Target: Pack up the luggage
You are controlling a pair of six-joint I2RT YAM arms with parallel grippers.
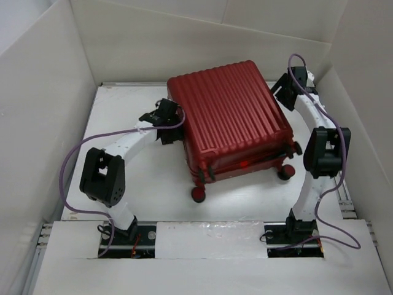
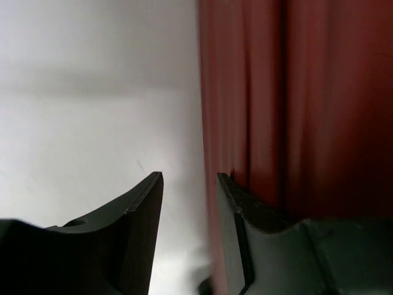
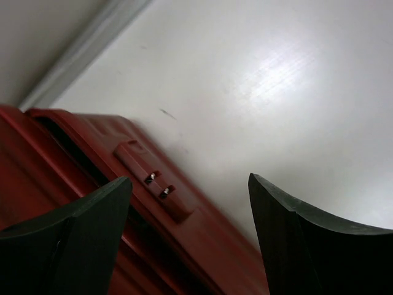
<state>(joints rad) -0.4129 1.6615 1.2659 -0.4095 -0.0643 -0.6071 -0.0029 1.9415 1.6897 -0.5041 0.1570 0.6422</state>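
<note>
Dark-red luggage [image 1: 230,117] is lying flat on the white counter [image 1: 123,184], a little far of centre, its two halves slightly apart. Its long axis is running far to near, with the wheels [image 1: 198,194] pointing near.

The left pincer [image 1: 164,118] is sitting just beside the luggage's left side. Its jaws are parted with counter and a strip of red shell showing between them, and one jaw seems to be touching the ribbed shell.

The right pincer [image 1: 285,89] is hovering at the far right corner, spread wide and gripping nothing. It is looking down on the seam and a small latch [image 3: 156,184].

Each flank is getting one pincer, about equally near. Counting: one luggage, two pincers, two wheels clearly showing.
</note>
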